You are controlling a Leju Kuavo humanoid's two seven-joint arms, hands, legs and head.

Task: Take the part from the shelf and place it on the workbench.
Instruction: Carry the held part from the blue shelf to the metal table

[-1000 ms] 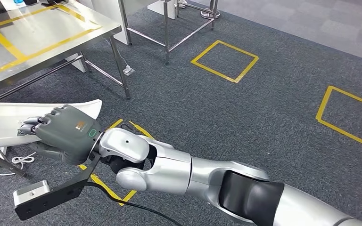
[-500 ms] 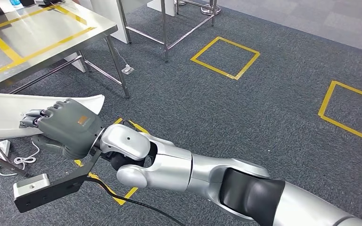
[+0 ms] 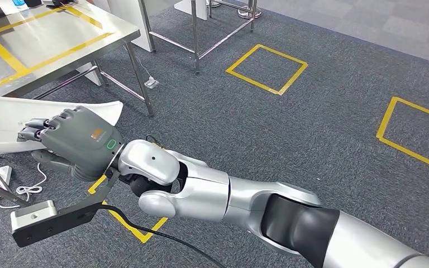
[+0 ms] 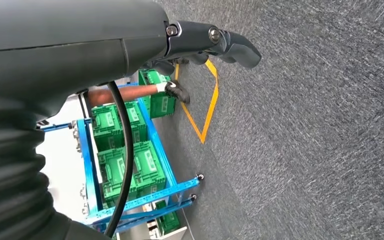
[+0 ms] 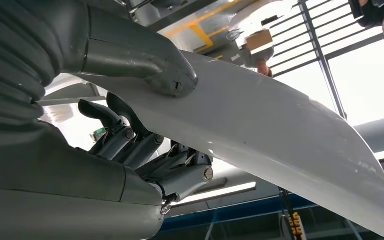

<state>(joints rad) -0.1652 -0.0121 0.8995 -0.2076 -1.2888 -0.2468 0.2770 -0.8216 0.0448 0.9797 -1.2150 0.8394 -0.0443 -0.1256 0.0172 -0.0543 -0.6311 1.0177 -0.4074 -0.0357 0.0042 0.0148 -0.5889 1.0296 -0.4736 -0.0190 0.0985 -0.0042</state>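
grey carpet marked with yellow tape squares lies below as the right robot hand (image 3: 78, 146) grips a curved white part (image 3: 3, 121), thumb under, fingers on the upper face, near the steel table (image 3: 61, 42).

Glossy smooth white part (image 3: 11, 120), brushed-metal workbench (image 3: 39, 42), rough grey carpet floor (image 3: 290, 128).

A: The white part (image 3: 5, 120) runs off the head view's left edge; how long it is can't be told.

B: The right hand (image 3: 75, 142) covers it near one end; the workbench (image 3: 44, 39) is cropped at the top-left too.
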